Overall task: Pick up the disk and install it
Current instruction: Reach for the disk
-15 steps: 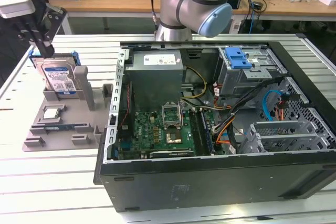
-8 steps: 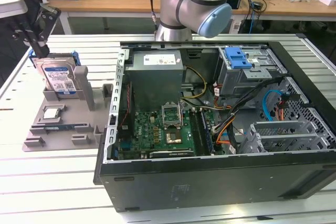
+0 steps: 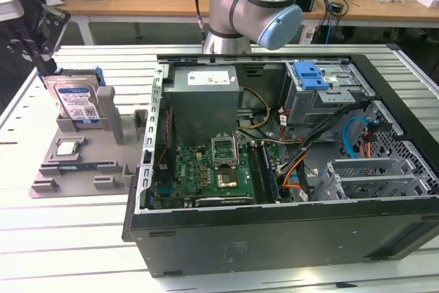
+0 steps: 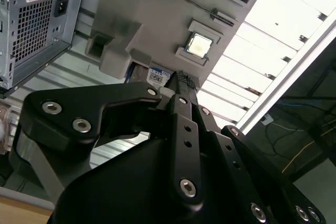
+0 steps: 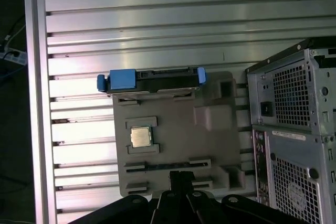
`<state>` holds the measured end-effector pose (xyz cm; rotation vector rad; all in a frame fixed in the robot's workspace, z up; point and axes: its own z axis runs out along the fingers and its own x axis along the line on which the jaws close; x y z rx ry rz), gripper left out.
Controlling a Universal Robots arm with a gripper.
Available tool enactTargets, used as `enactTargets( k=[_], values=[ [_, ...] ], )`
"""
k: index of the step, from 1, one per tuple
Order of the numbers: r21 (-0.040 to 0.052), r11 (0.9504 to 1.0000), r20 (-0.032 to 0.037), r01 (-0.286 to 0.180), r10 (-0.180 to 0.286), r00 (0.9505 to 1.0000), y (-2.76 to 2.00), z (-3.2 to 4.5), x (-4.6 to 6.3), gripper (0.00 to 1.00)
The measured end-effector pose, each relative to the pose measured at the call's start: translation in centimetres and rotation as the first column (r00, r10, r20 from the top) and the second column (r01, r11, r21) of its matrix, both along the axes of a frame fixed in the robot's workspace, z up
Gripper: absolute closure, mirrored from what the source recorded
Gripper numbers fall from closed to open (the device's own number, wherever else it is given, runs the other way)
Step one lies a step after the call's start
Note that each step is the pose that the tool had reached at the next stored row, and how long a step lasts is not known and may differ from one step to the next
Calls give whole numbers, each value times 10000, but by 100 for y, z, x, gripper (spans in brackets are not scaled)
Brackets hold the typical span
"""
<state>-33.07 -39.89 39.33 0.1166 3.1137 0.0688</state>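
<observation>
The disk (image 3: 77,101) stands upright in a slot at the back of the grey holder tray (image 3: 75,162), silver with a white-and-blue label and a blue frame. The first wrist view looks down on the edge of the disk (image 5: 152,77). A corner of the disk's label (image 4: 157,76) peeks out just behind my fingertips in the second wrist view. My gripper (image 3: 42,60) hangs above and beside the disk towards the exterior view's left, apart from it. Its fingers are shut together with nothing between them in both wrist views (image 5: 181,178) (image 4: 182,81).
A small square silver chip (image 3: 66,147) (image 5: 139,136) (image 4: 199,45) lies in the holder tray. The open computer case (image 3: 274,162) lies at the exterior view's right, with a blue-latched drive bay (image 3: 312,77) inside. The slatted metal table (image 5: 157,19) ends at a rail (image 5: 34,103).
</observation>
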Motion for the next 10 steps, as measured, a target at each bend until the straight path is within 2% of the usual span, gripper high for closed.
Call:
enactTargets(
  k=[10],
  values=[
    [0, 10000, 0, 0, 0, 10000, 0, 0, -132, 89]
  ],
)
